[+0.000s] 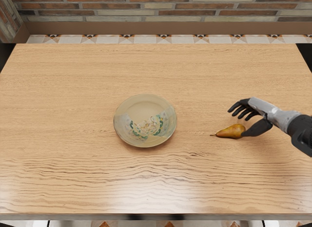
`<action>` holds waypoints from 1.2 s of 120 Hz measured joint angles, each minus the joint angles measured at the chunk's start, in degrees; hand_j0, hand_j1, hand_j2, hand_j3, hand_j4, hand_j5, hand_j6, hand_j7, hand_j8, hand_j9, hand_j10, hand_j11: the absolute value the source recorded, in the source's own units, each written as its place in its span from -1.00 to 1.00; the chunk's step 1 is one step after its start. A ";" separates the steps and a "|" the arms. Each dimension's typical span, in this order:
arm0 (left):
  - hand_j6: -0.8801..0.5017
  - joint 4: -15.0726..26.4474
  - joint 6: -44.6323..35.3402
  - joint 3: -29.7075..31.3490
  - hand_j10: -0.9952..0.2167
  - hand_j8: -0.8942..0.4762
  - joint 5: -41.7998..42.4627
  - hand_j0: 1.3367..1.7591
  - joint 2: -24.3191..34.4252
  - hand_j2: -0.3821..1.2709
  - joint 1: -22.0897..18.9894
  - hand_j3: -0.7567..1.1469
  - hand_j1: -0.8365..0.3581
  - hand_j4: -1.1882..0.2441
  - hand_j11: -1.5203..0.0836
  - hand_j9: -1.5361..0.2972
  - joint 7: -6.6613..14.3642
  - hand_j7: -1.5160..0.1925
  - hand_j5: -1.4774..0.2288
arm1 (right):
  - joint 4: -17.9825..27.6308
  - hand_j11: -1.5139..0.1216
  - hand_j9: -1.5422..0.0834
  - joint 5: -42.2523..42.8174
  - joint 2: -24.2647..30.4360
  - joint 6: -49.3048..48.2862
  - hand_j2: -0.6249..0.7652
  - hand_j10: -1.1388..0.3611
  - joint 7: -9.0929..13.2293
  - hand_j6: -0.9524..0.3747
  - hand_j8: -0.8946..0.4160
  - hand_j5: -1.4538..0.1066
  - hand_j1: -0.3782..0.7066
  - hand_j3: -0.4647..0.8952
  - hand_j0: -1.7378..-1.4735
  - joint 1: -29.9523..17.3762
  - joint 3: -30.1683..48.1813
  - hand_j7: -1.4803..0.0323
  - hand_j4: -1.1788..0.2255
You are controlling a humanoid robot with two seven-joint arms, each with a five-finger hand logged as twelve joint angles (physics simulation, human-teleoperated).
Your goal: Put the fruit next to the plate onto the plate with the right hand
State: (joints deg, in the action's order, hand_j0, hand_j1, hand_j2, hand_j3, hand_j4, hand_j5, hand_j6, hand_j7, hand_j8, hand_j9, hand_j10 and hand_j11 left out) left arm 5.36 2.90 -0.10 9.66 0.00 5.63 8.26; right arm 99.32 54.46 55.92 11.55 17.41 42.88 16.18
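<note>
So the pear was lying on its side on the wooden table, off to the right of the plate, with a strip of bare wood between the two. Its thin stem end pointed left toward the plate and the fat end pointed right. Nothing was on the plate, which sat around the middle of the table.

The right hand came in from the right edge and hovered right by the pear's fat end. It wasn't gripping anything. The four fingers were spread apart and slightly curled, sitting just on the far side of the fruit and reaching left over its fat end. The thumb stuck out on the near side, with its tip right up against the fat end. Whether it was actually touching was hard to tell. So the pear was roughly in the gap between thumb and fingers, but not clamped.

A brick wall ran along the far side of the table.
</note>
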 joint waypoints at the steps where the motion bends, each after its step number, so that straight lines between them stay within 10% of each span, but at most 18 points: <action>1: 0.24 0.00 0.00 0.00 0.61 0.27 0.00 0.52 0.00 -0.53 0.04 -0.21 0.94 0.63 0.86 0.65 0.00 0.74 0.70 | 0.00 0.15 0.19 0.15 -0.06 0.11 -0.22 -0.07 -0.03 -0.23 -0.31 0.13 0.02 -0.32 -0.40 -0.08 -0.02 0.20 0.05; 144: 0.24 0.00 0.00 -0.02 0.61 0.27 -0.01 0.52 0.00 -0.53 0.00 -0.21 0.94 0.63 0.86 0.65 -0.01 0.74 0.70 | -3.53 0.07 0.11 4.76 -3.78 5.28 -0.31 -0.13 -3.27 -0.27 -0.22 0.08 0.29 -0.32 -0.37 -3.66 -2.67 0.12 -0.04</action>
State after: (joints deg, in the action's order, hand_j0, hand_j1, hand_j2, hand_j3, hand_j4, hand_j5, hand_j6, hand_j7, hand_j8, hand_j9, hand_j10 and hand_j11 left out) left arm 5.37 2.90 -0.12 9.66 0.00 5.62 8.25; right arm 95.79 59.23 52.14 16.83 14.14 39.22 13.52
